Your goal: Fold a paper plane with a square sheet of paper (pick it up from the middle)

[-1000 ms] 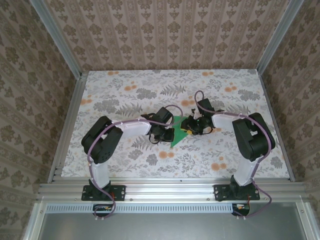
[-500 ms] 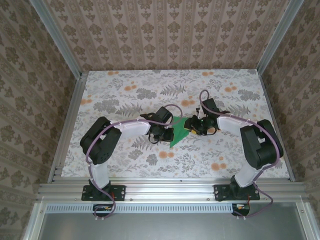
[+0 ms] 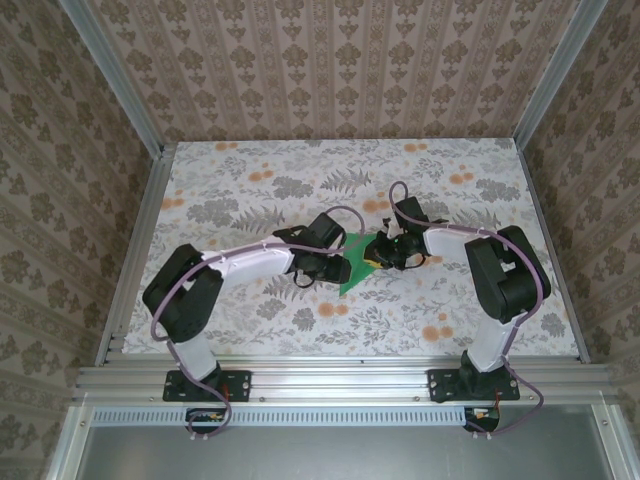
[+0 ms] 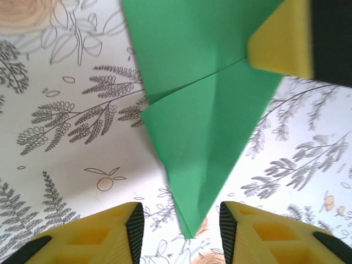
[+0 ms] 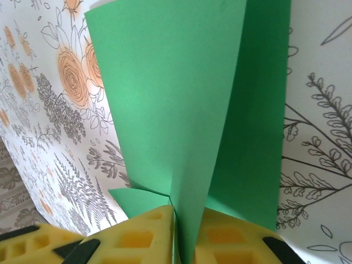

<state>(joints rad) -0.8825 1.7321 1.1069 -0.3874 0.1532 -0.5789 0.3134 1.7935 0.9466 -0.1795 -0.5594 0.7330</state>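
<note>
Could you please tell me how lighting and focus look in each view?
Top external: evenly lit and sharp, with only faint shadows. Left wrist: green paper crisp, a soft shadow on the tablecloth beside its tip. Right wrist: paper bright on the raised flap, darker beside it, no glare.

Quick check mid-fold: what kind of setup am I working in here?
Likely a lab robot cell, not a home: aluminium frame rails and wallpapered panels box in a floral tabletop.

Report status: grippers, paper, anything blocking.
Left gripper open, astride the paper tip. Right gripper shut on a raised fold. Sheet part-folded to a point, lying on the table. Nothing blocking.
</note>
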